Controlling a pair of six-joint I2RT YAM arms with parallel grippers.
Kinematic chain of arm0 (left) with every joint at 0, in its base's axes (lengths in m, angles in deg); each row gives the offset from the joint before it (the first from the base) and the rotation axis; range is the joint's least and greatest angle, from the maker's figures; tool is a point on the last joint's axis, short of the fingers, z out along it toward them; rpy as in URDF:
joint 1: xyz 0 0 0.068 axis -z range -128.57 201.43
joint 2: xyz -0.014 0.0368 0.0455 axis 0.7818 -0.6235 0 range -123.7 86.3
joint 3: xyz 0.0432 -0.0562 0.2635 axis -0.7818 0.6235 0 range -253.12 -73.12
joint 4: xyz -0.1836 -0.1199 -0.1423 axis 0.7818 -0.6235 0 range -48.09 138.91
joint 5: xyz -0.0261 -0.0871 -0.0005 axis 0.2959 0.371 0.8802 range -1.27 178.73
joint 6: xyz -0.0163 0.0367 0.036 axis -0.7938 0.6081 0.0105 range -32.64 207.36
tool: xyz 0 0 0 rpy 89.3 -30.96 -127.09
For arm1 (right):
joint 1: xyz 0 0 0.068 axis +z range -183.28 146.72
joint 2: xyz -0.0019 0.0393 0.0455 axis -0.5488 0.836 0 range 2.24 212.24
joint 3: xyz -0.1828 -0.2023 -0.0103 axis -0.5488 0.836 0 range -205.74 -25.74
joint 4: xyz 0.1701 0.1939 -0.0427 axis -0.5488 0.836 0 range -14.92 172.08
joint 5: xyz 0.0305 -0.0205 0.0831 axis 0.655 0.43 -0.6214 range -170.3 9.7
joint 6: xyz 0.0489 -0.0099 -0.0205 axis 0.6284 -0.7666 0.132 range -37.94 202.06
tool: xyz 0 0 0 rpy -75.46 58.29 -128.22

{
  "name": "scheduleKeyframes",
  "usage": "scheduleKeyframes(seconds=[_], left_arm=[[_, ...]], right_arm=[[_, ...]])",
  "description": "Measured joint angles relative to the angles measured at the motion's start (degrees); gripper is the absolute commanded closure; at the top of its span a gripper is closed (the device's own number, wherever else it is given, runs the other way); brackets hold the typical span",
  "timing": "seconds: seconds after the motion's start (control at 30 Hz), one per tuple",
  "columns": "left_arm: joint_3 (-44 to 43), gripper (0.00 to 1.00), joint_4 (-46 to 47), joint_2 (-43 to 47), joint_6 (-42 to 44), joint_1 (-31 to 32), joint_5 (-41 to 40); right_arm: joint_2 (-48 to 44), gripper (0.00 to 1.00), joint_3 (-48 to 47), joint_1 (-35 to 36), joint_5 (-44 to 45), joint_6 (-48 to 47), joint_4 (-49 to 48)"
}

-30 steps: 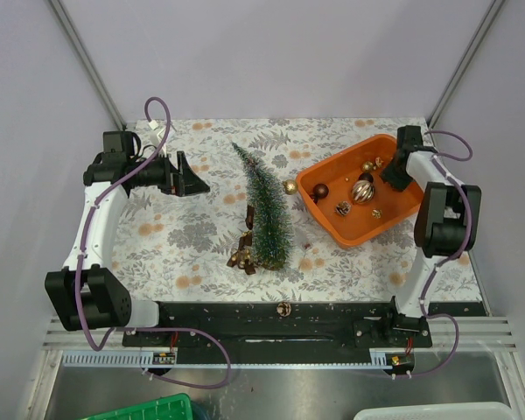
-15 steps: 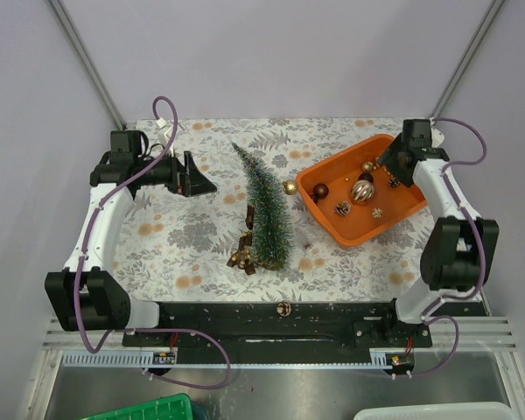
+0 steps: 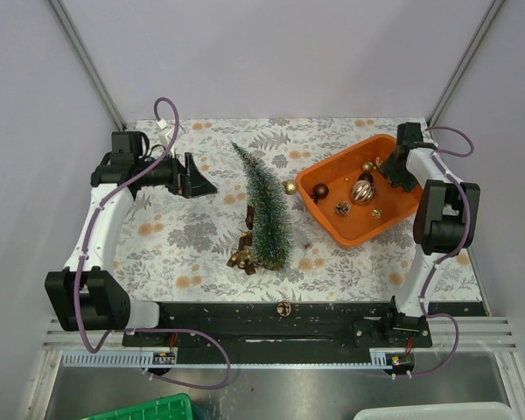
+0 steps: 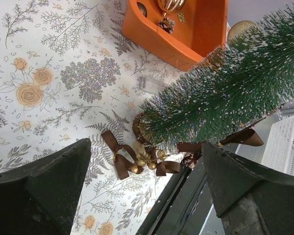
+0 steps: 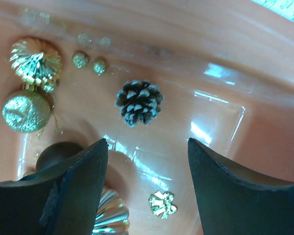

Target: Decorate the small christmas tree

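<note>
Pale walls enclose a table under a floral cloth point(image 3: 175, 236). At mid-table the small christmas tree point(image 3: 267, 210) stands on its base. To its right sits an orange tray point(image 3: 401, 208) of ornaments. Left of the tree the left gripper point(image 3: 206, 175) points at it, jaws spread wide and empty. Over the tray the right gripper point(image 5: 147, 147) hangs with jaws apart, nothing between them, above a pinecone point(image 5: 138, 102). Some brown ribbon bows point(image 4: 137, 164) lie at the tree's foot. One gold ball point(image 3: 290, 186) hangs on the tree's right side.
</note>
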Motion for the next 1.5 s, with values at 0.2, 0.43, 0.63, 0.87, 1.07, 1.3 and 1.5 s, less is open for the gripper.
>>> scheduleKeyframes(seconds=[0.2, 0.43, 0.63, 0.87, 1.07, 1.3, 1.5], left_arm=[[0.0, 0.01, 0.0, -0.8, 0.1, 0.0, 0.0], [0.0, 0.01, 0.0, -1.1, 0.1, 0.0, 0.0], [0.0, 0.01, 0.0, -1.2, 0.1, 0.0, 0.0], [0.0, 0.01, -0.2, -1.2, 0.1, 0.0, 0.0], [0.0, 0.01, -0.4, -1.2, 0.4, 0.0, 0.0], [0.0, 0.01, -0.5, -1.2, 0.4, 0.0, 0.0], [0.0, 0.01, -0.5, -1.2, 0.5, 0.0, 0.0]], right_arm=[[3.0, 0.29, -1.8, -1.3, 0.5, -0.1, -0.3], [6.2, 0.34, -2.6, -1.5, 0.3, -0.1, -0.4], [6.9, 0.41, -3.4, -1.6, 0.3, -0.1, -0.5], [6.9, 0.49, -3.8, -1.8, 0.3, -0.2, -1.5], [6.9, 0.59, -3.9, -1.9, 0.3, -0.4, -1.9], [5.9, 0.62, -2.9, -1.9, 0.4, -0.9, -2.9], [5.6, 0.24, -2.8, -2.0, 0.5, -0.9, -3.0]])
